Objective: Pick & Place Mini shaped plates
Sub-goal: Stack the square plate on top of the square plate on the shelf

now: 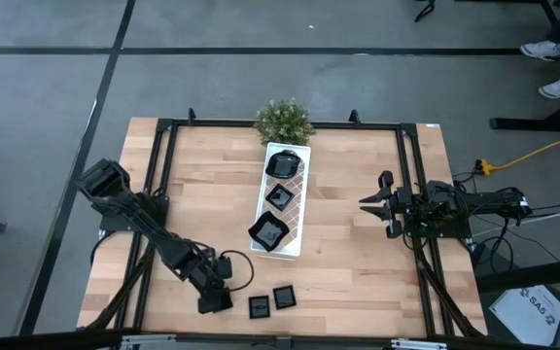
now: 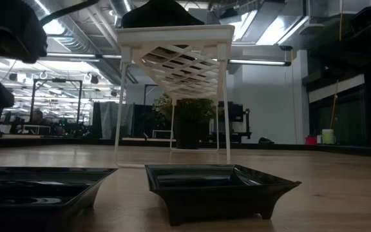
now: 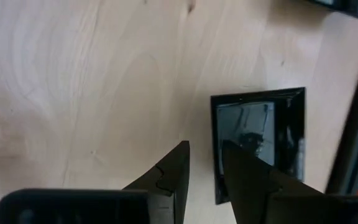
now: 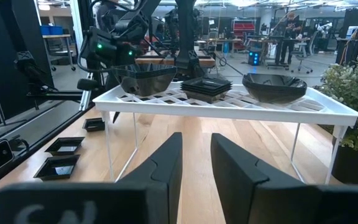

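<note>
Though not yet lifted off the wood, looks like the next pick: a square mini plate (image 3: 260,140), lying flat at bottom centre of the high view and mostly hidden there beneath the left gripper (image 1: 212,297). Shows best in the left wrist view, near rim caught between two narrowly parted fingers (image 3: 173,177), one outside the wall and one over the bowl. Straddled that way, apparently, to pinch the thin rim, with no firm hold visible so far.

Count three black plates (image 4: 64,146) on the table (image 1: 192,194), at lower left of the right wrist view. From above, only two visible, just right of the left gripper. Count two larger wavy dishes, with a stack of small square plates between them, on the white lattice tray (image 1: 297,185), centre frame. Raised on legs, so probably the drop-off. Count one potted plant (image 1: 283,122) at the tray's upper end.

Parked to the right of the tray: the right gripper (image 1: 377,204), jaws a little apart, holding nothing.
</note>
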